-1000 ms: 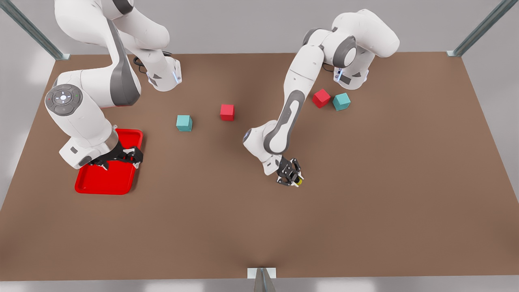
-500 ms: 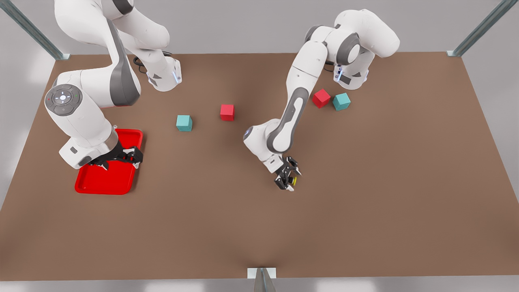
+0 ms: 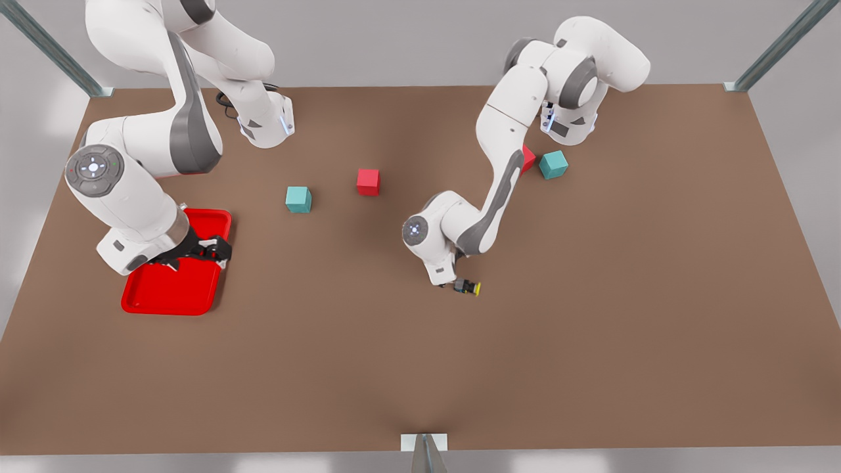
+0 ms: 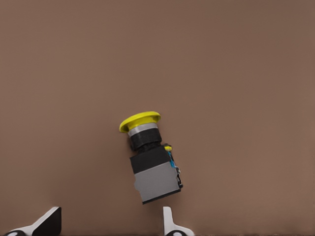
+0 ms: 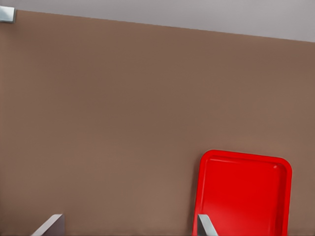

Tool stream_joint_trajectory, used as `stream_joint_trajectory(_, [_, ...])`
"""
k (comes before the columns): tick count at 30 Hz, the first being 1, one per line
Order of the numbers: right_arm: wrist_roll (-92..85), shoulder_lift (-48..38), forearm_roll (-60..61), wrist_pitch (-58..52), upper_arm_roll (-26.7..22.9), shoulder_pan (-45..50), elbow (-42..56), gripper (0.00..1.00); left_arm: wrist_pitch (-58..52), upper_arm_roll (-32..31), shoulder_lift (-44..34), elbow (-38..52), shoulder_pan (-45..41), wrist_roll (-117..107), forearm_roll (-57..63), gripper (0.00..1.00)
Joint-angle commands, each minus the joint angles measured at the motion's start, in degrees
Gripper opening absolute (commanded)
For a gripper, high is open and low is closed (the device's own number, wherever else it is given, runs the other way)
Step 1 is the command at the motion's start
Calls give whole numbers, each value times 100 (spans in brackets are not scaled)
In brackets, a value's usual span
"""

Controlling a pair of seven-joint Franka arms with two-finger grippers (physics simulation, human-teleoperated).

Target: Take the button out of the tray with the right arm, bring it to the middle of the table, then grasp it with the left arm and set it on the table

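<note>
The table [image 3: 591,328] carries the red tray [image 3: 151,299] at the front view's left. The right arm bends low over it, the right gripper [image 3: 197,253] spread wide, holding nothing. The left arm folds down mid-table; the left gripper [image 3: 453,284] looks released, fingertips [image 4: 49,222] parted beside the button [image 3: 469,288] lying on its side. No legible markings.

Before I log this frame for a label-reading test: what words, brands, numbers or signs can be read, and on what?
No readable text anywhere.
The button: yellow cap, black and grey body, no lettering.
The tray: plain red.
The table and the cubes: unmarked.
Round grey joint cap on the arm over the tray: small symbols, too small to read.
</note>
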Motion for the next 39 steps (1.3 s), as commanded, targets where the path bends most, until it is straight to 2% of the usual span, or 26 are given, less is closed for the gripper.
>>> stream_joint_trajectory(1, [-28, -5, 27, -101, 4, -2, 2, 100, 569, -71, -7, 3, 138, 4607, -128, 100])
stream_joint_trajectory(2, [-28, -14, 27, -145, 4, -11, 2, 100, 850, -71, 1, 3, 191, 4616, -128, 100])
stream_joint_trajectory(8, [-28, -5, 27, -154, 4, 6, -6, 100, 885, -71, 19, -32, 393, 4783, -137, 100])
stream_joint_trajectory(22, [-20, 3, 27, -154, 4, -11, -6, 100, 534, -71, -34, -261, 464, 3939, -514, 100])
stream_joint_trajectory(27, [-28, 3, 27, -154, 4, -11, -6, 100, 595, -44, -34, -146, 551, 2981, -1112, 100])
stream_joint_trajectory(33, [-20, 3, 27, -154, -5, -2, -6, 100, 912, -27, -34, -146, 675, 1690, -1095, 100])
stream_joint_trajectory(39, [-20, 3, 27, -154, -5, -2, -6, 100, 912, -27, -78, -146, 666, 1478, -1068, 100])
